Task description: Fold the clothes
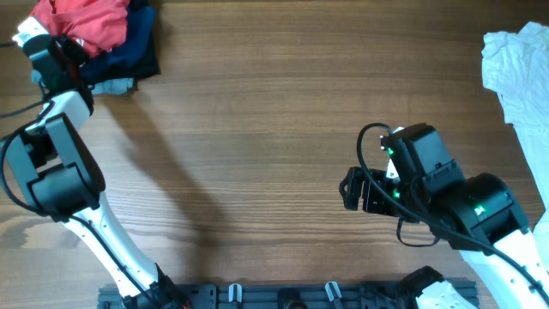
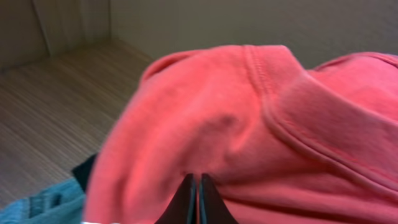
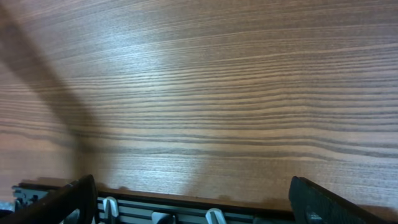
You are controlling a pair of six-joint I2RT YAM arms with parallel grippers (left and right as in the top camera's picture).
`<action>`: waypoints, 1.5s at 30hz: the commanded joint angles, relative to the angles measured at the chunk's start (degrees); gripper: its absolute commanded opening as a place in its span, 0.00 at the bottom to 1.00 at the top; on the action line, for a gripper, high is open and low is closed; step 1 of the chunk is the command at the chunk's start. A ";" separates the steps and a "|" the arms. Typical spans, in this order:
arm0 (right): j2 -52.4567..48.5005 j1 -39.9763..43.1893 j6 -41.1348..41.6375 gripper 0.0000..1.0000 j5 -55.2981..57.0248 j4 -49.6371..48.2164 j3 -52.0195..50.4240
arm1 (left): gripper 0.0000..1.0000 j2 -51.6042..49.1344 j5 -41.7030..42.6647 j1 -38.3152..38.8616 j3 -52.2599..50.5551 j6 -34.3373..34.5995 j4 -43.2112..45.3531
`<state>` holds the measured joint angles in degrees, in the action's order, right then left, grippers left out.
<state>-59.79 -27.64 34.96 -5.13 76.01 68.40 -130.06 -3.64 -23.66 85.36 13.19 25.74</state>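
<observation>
The left gripper (image 2: 197, 186) is closed, its two dark fingers pressed together with their tips pinching what looks like a fold of the red T-shirt (image 2: 261, 124). The cloth bulges up around the tips, with a stitched seam curving across it on the right. The shirt lies bunched in a heap at the far left corner of the table (image 1: 257, 129), on top of a dark blue garment (image 1: 141, 43). A grey-blue garment (image 1: 116, 86) pokes out at the near edge of that pile. The left arm reaches from the near left side up to this corner. The right gripper (image 3: 196, 196) stands wide open and holds nothing. It hangs over bare wood in the near right part of the table, with only the table top and the rail (image 3: 186, 214) at the near edge in its view. A crumpled white cloth (image 1: 515, 69) lies at the far right edge, well apart from both grippers. By my reading the folding has hardly started: the shirt is crumpled and only just gripped. It is not yet pulled off the pile, spread flat in the open middle, or folded at all.
</observation>
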 commanded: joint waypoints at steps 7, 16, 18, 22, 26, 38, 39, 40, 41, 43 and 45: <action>-0.11 0.09 -0.17 0.99 -0.31 -0.02 0.70 | 0.04 9.51 1.66 2.93 0.28 2.71 -1.31; -0.11 0.09 -0.44 1.00 0.15 0.94 0.59 | 0.09 0.15 1.49 7.65 0.26 2.69 -0.68; -0.11 0.09 -0.31 0.99 0.13 0.98 0.59 | 0.11 -0.79 1.55 7.69 0.26 2.69 -3.15; -0.11 0.09 -0.22 0.99 -0.09 1.05 0.61 | 0.46 3.32 1.68 7.69 0.26 2.69 -6.14; -0.11 0.09 0.11 0.99 -0.04 0.50 0.61 | 1.00 15.15 1.79 9.07 0.26 2.73 -12.85; 8.59 0.09 -3.67 1.00 -0.61 -0.11 1.95 | 1.00 62.77 22.29 17.53 0.26 2.23 -63.58; 10.71 0.09 -3.69 0.99 -1.09 0.28 1.95 | 1.00 65.05 22.29 17.55 0.26 2.23 -67.65; 13.42 0.09 -3.67 0.99 -1.92 0.57 1.95 | 1.00 68.89 22.29 17.55 0.24 2.21 -74.90; 15.21 0.09 -3.67 1.00 -2.51 0.63 1.95 | 1.00 70.88 22.32 17.55 0.04 2.23 -78.47; 19.32 0.09 -3.23 0.99 -2.89 0.72 1.92 | 1.00 75.54 23.04 17.55 -0.96 2.21 -86.23; 23.78 0.09 -3.23 1.00 -2.80 0.66 1.81 | 1.00 80.32 26.64 17.55 -3.96 1.68 -89.79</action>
<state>-41.25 -27.59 32.62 -6.59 76.71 69.49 -55.46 18.09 -6.35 85.14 15.75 -60.40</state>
